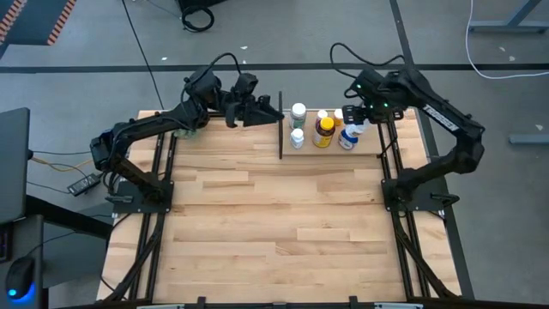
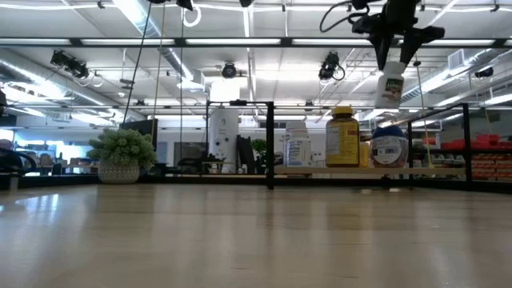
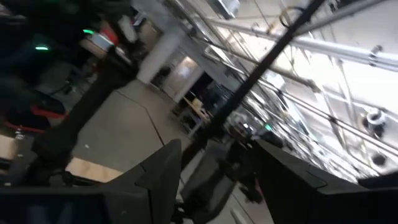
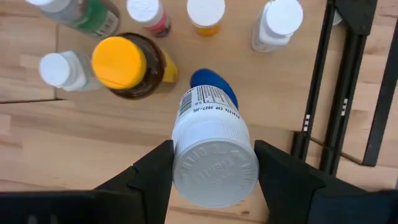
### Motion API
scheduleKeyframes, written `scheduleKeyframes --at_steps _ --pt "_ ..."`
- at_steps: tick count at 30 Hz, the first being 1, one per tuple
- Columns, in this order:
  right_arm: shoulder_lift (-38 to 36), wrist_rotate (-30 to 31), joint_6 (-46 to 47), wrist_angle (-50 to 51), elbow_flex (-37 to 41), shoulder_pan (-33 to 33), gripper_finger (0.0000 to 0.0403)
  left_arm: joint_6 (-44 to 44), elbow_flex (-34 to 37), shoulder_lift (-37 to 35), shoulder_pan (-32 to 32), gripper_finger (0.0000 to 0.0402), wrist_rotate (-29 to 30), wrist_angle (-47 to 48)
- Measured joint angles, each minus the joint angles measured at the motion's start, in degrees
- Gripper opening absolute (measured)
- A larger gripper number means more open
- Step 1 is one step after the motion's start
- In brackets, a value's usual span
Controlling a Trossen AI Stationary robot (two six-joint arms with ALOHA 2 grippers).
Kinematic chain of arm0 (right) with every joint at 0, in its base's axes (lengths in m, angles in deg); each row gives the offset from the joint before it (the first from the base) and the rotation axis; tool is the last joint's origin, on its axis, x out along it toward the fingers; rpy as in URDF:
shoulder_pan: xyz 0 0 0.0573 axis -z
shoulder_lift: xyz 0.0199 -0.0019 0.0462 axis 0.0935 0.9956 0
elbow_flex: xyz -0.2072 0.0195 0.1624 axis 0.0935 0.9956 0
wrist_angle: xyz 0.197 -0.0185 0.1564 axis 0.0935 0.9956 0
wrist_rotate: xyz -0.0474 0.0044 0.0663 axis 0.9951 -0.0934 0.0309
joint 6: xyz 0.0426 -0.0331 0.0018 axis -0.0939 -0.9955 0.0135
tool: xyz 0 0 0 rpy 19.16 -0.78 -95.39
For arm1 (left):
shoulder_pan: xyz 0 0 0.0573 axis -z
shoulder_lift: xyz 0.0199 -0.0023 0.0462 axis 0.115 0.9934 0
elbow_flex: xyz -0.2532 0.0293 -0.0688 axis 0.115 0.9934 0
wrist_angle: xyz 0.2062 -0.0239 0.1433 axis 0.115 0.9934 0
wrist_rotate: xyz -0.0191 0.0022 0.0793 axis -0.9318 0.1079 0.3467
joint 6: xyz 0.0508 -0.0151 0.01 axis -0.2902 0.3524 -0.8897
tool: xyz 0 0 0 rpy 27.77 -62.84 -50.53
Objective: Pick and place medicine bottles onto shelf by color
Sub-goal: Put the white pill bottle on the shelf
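The shelf (image 1: 369,148) stands at the table's far right, a light board framed by black rods. On it stand an amber bottle with a yellow lid (image 4: 119,62), a blue-lidded bottle (image 4: 214,87) and several white-capped bottles (image 4: 56,68). My right gripper (image 2: 398,58) hangs above the shelf, shut on a white bottle (image 2: 392,86) right over the blue lid. My left gripper (image 3: 217,180) is open at the far left (image 1: 249,112), raised off the table and holding nothing. My right gripper pinches the white bottle at its white cap end (image 4: 214,163) between its two fingers (image 4: 149,177), one on either side. The fingers come from above, pointing down. The bottle hangs below them, slightly tilted, clear of the shelf and of the bottles under it.
A green fuzzy plant ball in a pot (image 2: 122,156) sits at the far left, under the left arm. A black upright post (image 1: 280,124) marks the shelf's left end. The plank tabletop (image 1: 274,223) stretches toward the near edge.
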Motion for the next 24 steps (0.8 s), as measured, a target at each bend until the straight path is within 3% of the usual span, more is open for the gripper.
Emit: scheduleKeyframes --at_steps 9,18,24 --pt "-2.46 2.22 -5.19 0.09 0.0 7.04 0.0211 0.02 -0.02 -2.75 -4.11 0.018 -6.91 0.04" --pt "-3.1 -0.8 -14.92 -0.07 0.3 13.6 0.021 0.04 -0.02 -2.89 -7.34 0.0172 -8.49 0.24" --pt "-1.95 -2.16 -24.36 0.13 6.49 15.19 0.021 0.05 -0.02 -2.86 -7.31 0.0172 -8.59 0.38"
